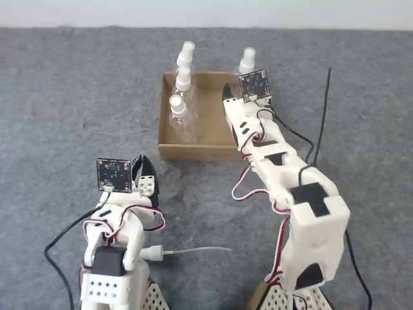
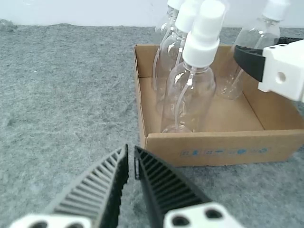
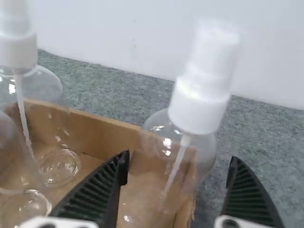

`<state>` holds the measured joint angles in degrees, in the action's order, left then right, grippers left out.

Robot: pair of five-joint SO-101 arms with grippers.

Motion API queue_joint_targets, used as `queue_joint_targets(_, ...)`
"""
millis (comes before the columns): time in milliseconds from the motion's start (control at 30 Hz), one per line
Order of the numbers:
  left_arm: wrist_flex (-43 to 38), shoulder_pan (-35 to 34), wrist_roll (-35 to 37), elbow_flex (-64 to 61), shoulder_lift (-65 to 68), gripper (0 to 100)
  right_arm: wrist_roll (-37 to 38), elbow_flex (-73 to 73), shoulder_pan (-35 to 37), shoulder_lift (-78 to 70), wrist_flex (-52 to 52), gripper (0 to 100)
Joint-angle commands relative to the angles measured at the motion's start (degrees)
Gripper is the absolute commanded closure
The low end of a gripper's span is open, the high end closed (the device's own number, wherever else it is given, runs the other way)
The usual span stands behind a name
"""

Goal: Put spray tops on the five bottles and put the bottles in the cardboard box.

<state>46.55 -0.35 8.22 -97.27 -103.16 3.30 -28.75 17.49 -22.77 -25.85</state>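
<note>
The cardboard box [image 1: 193, 152] [image 2: 213, 149] lies in the middle of the table. Several clear bottles with white spray tops stand in it: three along one side [image 1: 178, 110] [image 2: 190, 90], one in the far corner [image 1: 247, 62] [image 3: 190, 137]. My right gripper [image 1: 237, 87] [image 3: 179, 159] hangs open over that corner, a finger on either side of the corner bottle without touching it. My left gripper [image 1: 143, 166] [image 2: 131, 151] is shut and holds nothing, on the near side of the box. A loose spray top [image 1: 153, 253] with its long tube lies on the table by the left arm's base.
Grey felt [image 1: 64, 97] covers the table, with free room to the left and right of the box. A white wall [image 3: 142, 28] stands just beyond the box. Cables [image 1: 322, 116] trail beside the right arm.
</note>
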Motion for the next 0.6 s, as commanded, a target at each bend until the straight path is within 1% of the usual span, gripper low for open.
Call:
queue_joint_targets(0,0.6,-0.2,0.1,0.7,-1.1,98,-0.4,-1.9,-0.7,8.3,0.5,74.3)
queue_joint_targets(200,0.6,-0.1,0.1,0.7,-1.1,98,-0.2,-3.9,0.0,10.2,0.7,74.4)
queue_joint_targets(367,0.6,-0.1,0.1,0.7,-1.1,98,0.0,-2.7,1.1,9.8,4.3,74.5)
queue_joint_targets(567,0.6,-0.1,0.1,0.7,-1.1,98,-0.4,-2.6,1.3,9.7,4.3,74.5)
